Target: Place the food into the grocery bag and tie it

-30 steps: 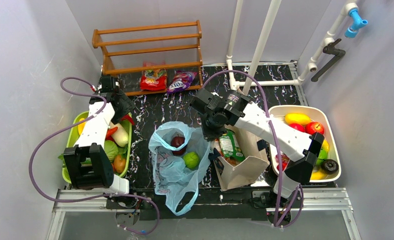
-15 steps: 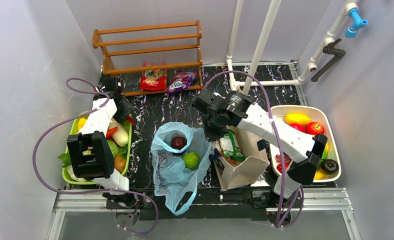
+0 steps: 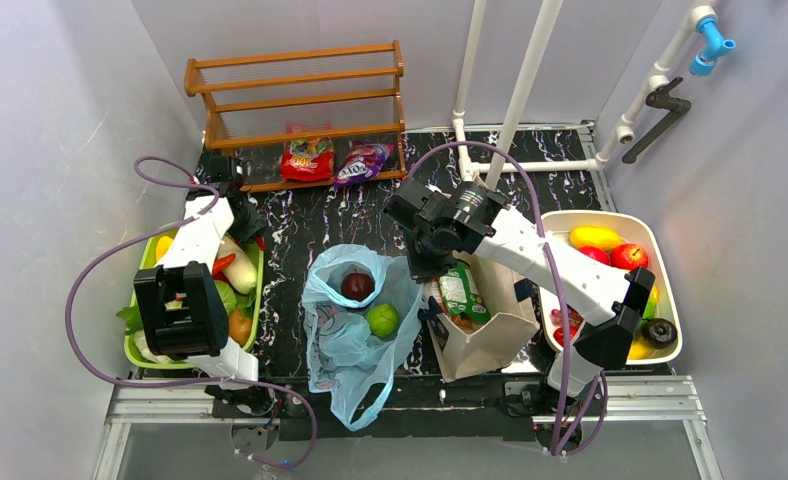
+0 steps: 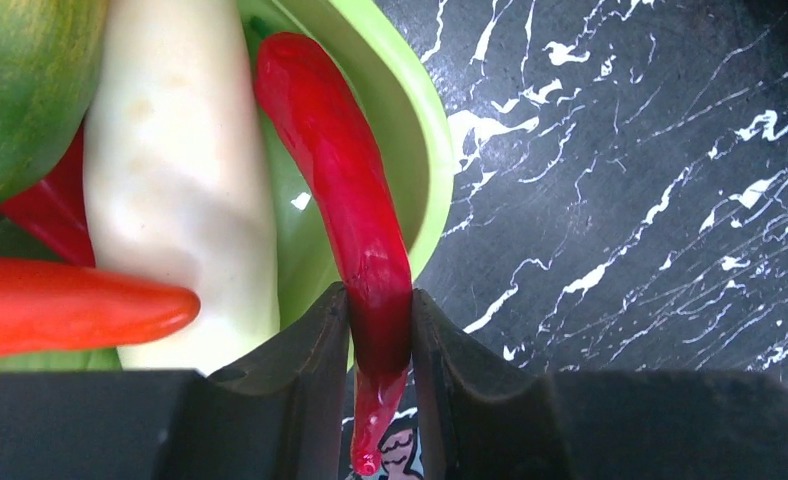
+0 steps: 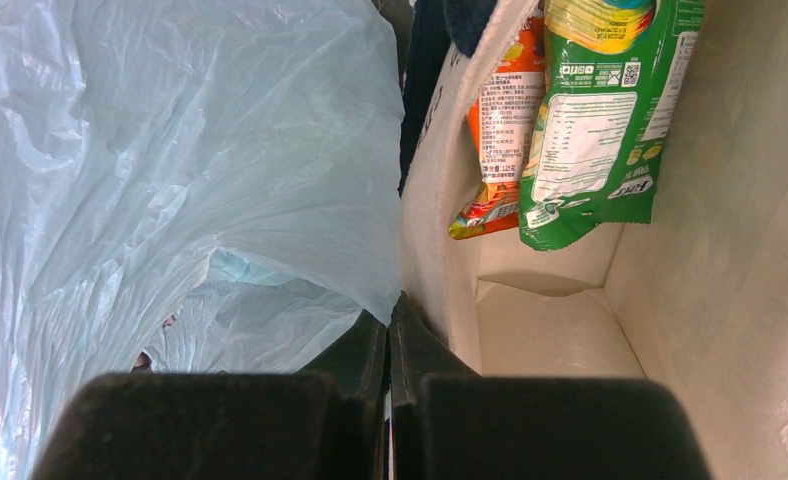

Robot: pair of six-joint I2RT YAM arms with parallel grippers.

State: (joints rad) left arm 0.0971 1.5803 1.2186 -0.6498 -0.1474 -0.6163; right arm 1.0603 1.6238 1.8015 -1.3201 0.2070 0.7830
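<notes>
At the far left the left gripper (image 3: 248,222) reaches down to the far right corner of the green basket (image 3: 130,345). The wrist view shows its fingers (image 4: 310,350) closed tight on the lower part of a long red pepper (image 4: 365,230). The pepper leans against the basket's rim (image 4: 425,170), its tip hanging out over the dark marbled table (image 4: 650,200), with a pale white vegetable (image 4: 180,180) just beside it inside the basket. In the middle of the table lies the grocery bag (image 3: 345,345), its mouth gaping upward. A dark red apple (image 3: 357,286) and a green fruit (image 3: 382,320) already sit inside it, close together. The right gripper (image 3: 417,272) hangs at the bag's right rim. In its wrist view the jaws are pressed flat together, and the thin blue plastic (image 5: 170,180) runs down into the seam between them, so it seems to pinch the bag's edge. Touching the bag on the right stands a beige canvas tote (image 3: 495,340), which holds a green packet (image 5: 600,120) and an orange packet (image 5: 500,120) side by side. Farthest right is a white tub (image 3: 610,215) of fruit.
</notes>
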